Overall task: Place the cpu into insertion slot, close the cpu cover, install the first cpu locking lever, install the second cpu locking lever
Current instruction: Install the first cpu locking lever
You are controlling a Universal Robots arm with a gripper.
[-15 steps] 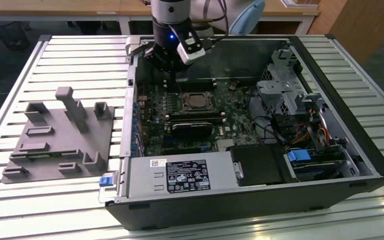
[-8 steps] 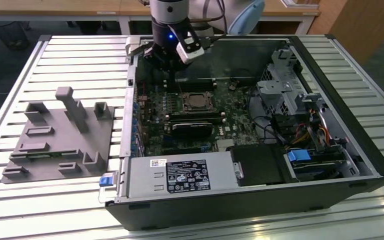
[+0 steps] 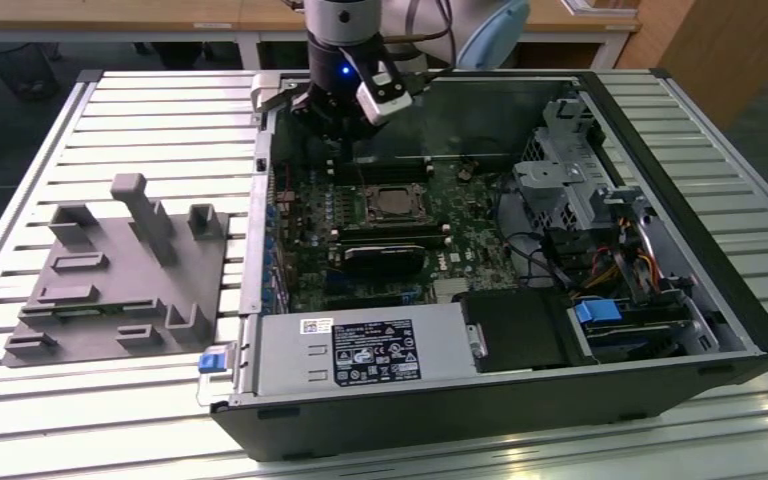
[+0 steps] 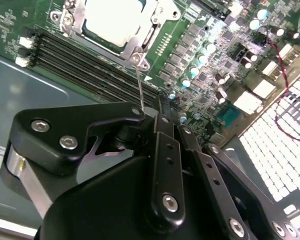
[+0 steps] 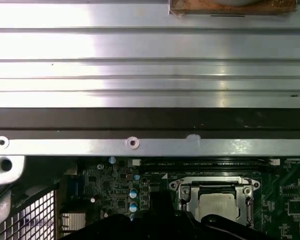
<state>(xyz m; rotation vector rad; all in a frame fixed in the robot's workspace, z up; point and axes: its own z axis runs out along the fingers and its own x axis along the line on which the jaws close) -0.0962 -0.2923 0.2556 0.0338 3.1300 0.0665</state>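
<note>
The cpu point(image 4: 112, 17) is a dull silver square lying in the insertion slot point(image 3: 371, 192) on the green board, also visible in the exterior view point(image 3: 391, 205) and the first wrist view point(image 5: 217, 204). The cpu cover point(image 4: 151, 31), a thin silvery frame, lies flat around it. A thin wire locking lever point(image 4: 140, 85) runs from the socket's corner screw up to my fingertips. My gripper point(image 4: 152, 107) hangs just beside the socket, toward the case's far wall point(image 3: 344, 150), fingers drawn together. They do not pinch the lever's end; whether they touch it is hidden.
Long black memory slots point(image 4: 90, 60) run beside the socket. A black heatsink block point(image 3: 384, 258) sits nearer the front. The case rim point(image 5: 140, 145) is close behind my gripper. Cables point(image 3: 611, 265) and drive bays fill the exterior view's right. A grey fixture point(image 3: 124, 270) stands on the slatted table.
</note>
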